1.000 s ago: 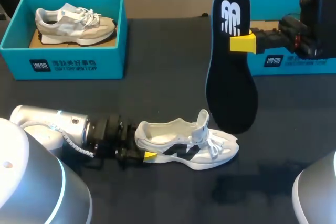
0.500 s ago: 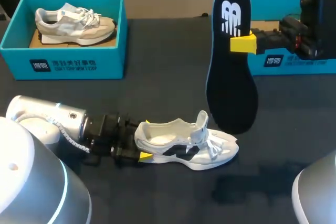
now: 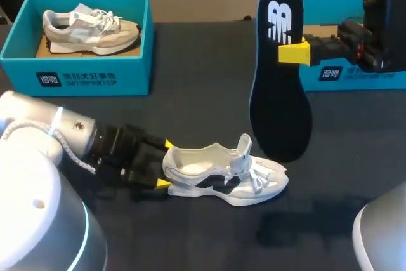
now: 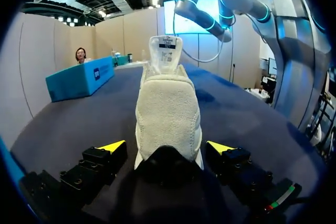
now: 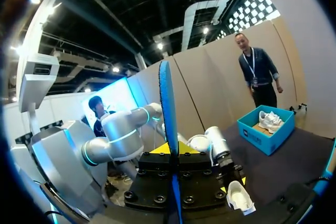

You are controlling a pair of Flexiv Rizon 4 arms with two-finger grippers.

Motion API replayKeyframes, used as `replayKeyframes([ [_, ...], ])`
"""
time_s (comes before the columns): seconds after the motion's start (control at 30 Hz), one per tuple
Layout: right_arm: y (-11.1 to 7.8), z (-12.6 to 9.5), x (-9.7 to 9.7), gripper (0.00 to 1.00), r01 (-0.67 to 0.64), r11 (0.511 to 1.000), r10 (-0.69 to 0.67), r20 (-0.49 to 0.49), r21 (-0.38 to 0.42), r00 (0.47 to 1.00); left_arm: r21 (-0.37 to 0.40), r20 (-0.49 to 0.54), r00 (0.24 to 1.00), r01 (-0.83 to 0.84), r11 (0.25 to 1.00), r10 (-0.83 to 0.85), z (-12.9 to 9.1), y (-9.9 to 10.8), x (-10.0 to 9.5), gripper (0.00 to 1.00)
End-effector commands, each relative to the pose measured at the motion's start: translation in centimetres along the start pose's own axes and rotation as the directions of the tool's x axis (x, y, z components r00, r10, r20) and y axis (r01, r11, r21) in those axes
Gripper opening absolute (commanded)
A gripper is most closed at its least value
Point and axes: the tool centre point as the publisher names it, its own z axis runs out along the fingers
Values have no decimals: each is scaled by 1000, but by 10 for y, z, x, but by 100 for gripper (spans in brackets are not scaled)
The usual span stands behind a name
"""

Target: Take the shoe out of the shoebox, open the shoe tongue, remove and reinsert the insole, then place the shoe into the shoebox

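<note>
Since a second ago the left gripper [image 3: 166,164] has let go of the white shoe [image 3: 222,172]. Its fingers, then pinched on the heel, now stand spread with one yellow tip on each side of it, and the left arm has swung back toward the frame's left edge. The shoe, the right arm and the insole [image 3: 279,93] have not shifted.

The shoe lies on its sole on the dark table [image 3: 203,68], low and centre in the head view, with its heel toward the left arm and its tongue [image 3: 245,145] standing upright. In the left wrist view the heel [image 4: 168,114] sits between the open fingers with a gap at each tip. The tongue's label [image 4: 167,51] carries print too small to make out.

The right gripper [image 3: 292,52], at upper right, is clamped on the dark insole, which hangs upright above the table with its tip near the shoe's toe. A large white logo marks its upper end. In the right wrist view the insole [image 5: 167,129] shows edge-on between the fingers.

One teal shoebox [image 3: 76,75] at upper left holds a beige shoe [image 3: 89,26] and has white print on its front wall. Another teal box [image 3: 355,75] sits behind the right arm, also printed.
</note>
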Motion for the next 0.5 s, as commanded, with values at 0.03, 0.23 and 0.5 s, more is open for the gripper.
replayKeyframes([
  [0.03,2,3,-4,0,-1,1000,1,-5,5,1000,-159,-3,1000,-1,987,1,-19,-10,6,100],
  [0.23,2,3,-4,0,-1,1000,1,-5,5,1000,-303,-24,1000,-21,953,15,-37,-12,9,100],
  [0.5,2,3,-4,0,-1,1000,1,-5,5,1000,-432,-47,998,21,902,-46,-51,-13,8,100],
])
